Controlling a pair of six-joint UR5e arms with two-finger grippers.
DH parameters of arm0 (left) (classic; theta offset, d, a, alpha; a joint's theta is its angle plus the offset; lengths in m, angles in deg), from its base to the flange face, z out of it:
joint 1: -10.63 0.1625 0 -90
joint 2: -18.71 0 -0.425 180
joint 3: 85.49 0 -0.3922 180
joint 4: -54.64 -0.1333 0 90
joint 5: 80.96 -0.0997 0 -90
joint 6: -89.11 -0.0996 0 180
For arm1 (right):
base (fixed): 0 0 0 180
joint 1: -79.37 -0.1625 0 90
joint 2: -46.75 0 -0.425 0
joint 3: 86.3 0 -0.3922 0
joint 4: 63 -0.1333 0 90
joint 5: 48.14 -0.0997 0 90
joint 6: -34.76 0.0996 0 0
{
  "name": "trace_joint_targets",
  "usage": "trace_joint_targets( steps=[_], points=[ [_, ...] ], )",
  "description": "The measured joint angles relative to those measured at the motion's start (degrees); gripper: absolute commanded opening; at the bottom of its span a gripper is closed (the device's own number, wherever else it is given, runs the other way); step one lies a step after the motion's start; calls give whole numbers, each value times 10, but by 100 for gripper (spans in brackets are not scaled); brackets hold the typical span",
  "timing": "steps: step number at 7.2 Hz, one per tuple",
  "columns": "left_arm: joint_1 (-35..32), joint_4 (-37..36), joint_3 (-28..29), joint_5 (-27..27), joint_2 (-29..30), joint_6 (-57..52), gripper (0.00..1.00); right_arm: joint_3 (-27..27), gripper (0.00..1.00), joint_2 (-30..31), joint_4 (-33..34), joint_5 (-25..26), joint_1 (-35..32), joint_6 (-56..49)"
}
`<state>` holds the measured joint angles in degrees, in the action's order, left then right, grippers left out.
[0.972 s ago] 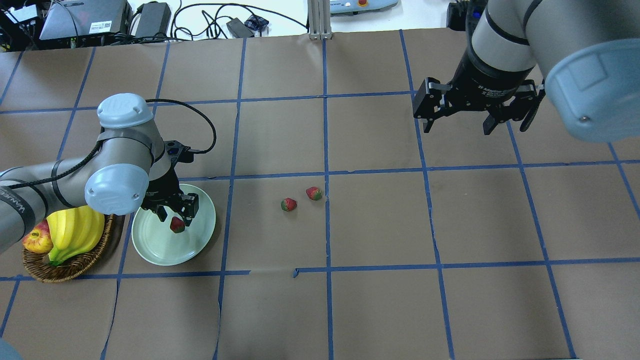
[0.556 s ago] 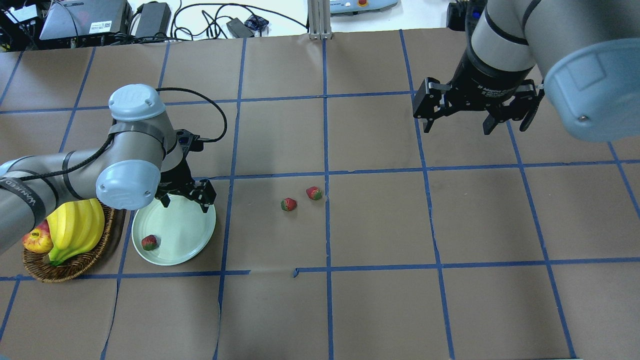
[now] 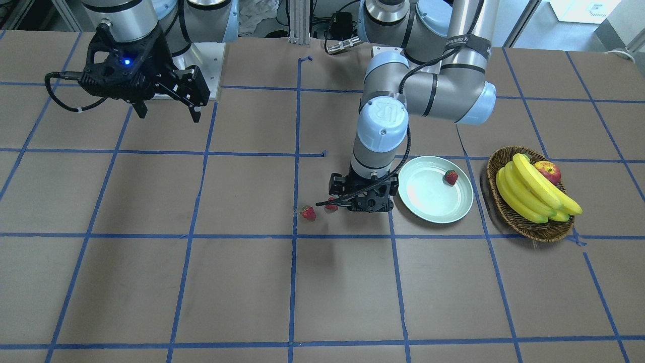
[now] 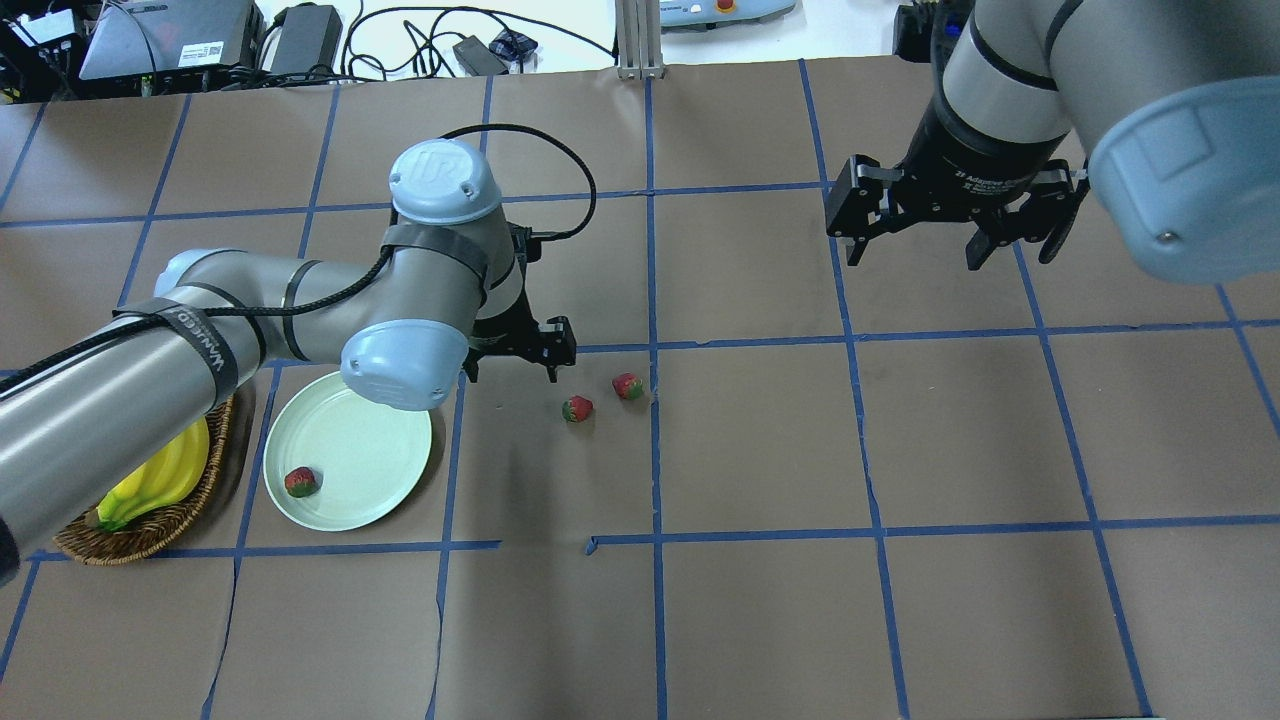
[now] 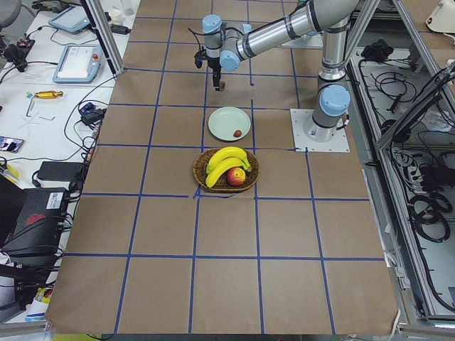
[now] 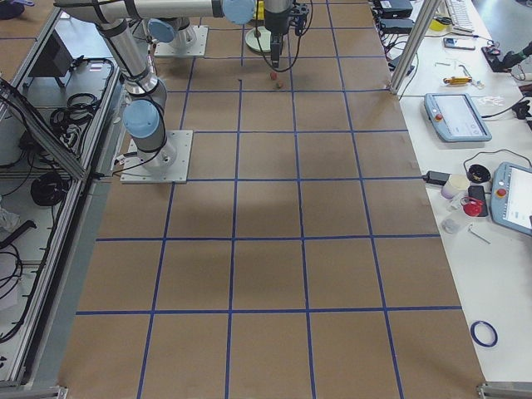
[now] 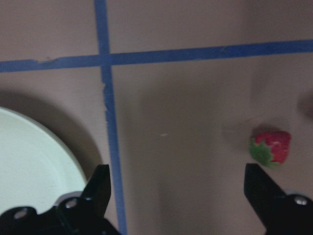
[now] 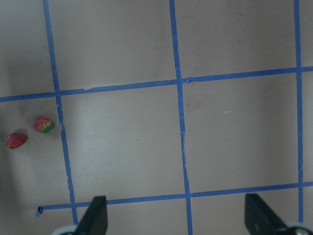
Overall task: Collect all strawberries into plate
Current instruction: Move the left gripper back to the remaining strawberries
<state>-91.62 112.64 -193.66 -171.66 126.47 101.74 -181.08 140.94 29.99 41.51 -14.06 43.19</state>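
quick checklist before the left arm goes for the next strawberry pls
1. Left hand open and empty: ok, fingers wide, nothing between them.
2. Plated strawberry inside the plate: ok, near its rim.
3. Left hand centred over the nearer strawberry: not ok, the wrist view shows it off by one finger.
4. Gap between nearer strawberry and farther strawberry: ok, they lie apart.
5. Right hand out of the way: ok, open, far across the table.
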Motion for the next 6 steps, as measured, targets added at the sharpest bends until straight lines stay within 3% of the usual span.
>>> trace_joint_targets(
  steps=[1,3,6],
  points=[
    [-15,-17,6,12,20,32,90,0,100,0,0,0,0,0],
    [-25,-36,7,25,52,57,76,0,100,0,0,0,0,0],
    [-26,-39,4,48,74,64,35,0,100,0,0,1,0,-1]
  ],
)
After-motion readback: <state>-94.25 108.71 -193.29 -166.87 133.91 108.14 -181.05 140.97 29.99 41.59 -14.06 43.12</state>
